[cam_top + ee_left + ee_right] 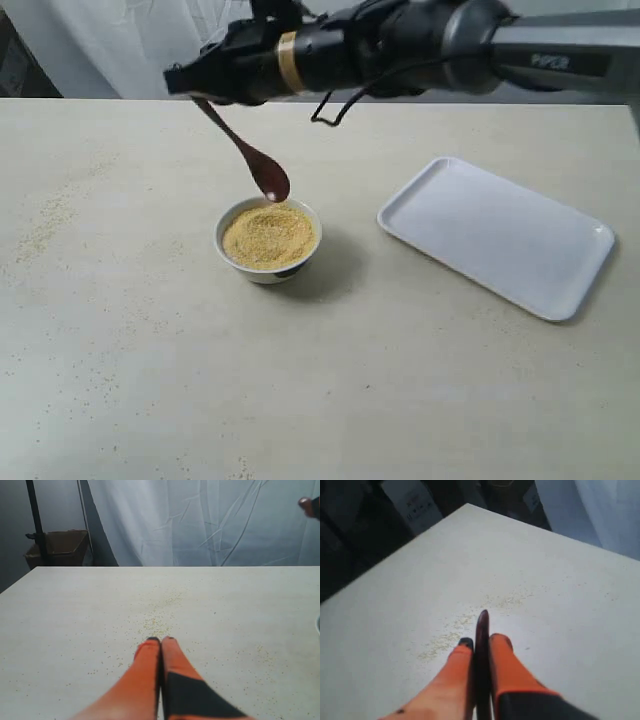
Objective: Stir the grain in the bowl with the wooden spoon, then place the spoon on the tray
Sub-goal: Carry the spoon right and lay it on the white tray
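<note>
Right gripper [481,642] clamps the slim dark reddish-brown wooden spoon [245,152], its oval head at the 12 o'clock rim of the small round white bowl [262,274] of yellow grain [268,236]. At 3 o'clock, across bare pale tabletop [150,380], lies the flat white rectangular tray [500,235]. Left gripper [161,641] is closed on nothing. The grey arm [560,45] reads "PIPER".

Beige table [150,380] carries bowl [221,236], tray [497,237] and stray granules [42,228].
</note>
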{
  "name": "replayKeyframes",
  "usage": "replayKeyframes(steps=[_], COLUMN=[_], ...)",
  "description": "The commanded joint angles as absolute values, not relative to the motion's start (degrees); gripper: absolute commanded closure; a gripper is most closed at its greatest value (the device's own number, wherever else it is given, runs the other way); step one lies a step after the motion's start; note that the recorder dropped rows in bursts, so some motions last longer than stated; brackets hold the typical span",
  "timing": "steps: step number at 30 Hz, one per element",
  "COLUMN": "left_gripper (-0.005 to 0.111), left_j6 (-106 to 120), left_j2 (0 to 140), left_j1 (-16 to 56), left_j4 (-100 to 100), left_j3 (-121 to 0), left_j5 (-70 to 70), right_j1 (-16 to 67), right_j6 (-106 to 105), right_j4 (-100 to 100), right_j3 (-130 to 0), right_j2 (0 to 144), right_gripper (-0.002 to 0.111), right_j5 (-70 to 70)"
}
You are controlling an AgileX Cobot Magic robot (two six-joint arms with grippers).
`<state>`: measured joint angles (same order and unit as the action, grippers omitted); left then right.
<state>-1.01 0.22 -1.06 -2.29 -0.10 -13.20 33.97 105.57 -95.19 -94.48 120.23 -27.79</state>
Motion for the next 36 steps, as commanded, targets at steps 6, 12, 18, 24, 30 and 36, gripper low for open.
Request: replayKeyframes(steps=[6,12,18,24,30,36], left_gripper=[0.107,0.107,0.107,0.107,0.107,0.107], left_j6=[-1.03,-1.03,-1.03,-1.03,-1.03,-1.03], left_j2=[0.00,0.00,0.00,0.00,0.00,0.00], left_j1=[-1.29,-1.29,-1.29,-1.29,-1.29,-1.29], left_j4=[-2.38,-2.38,-2.38,-2.38,-2.38,-2.38], left_j3=[0.00,0.00,0.00,0.00,0.00,0.00], left_j5=[-12.88,-12.88,-12.88,-12.99,-12.99,-12.99], right_j1=[9.36,-5.14,-7.33,-7.33,-7.33,-7.33], right_j6=[121.01,121.00,115.77,113.28,112.44,112.03], right_j4=[-99.95,-99.95,-99.95,-99.95,-99.95,-99.95], right_j3=[-93.99,-88.36,-84.10,-83.46,-82.27,-82.02], right_j2=[117.40,121.09,129.90,131.68,131.68,131.68], right_gripper=[0.109,0.109,0.109,0.109,0.093,0.062], right_j5=[-69.96,-69.96,-60.99,-50.10,-46.31,-45.60])
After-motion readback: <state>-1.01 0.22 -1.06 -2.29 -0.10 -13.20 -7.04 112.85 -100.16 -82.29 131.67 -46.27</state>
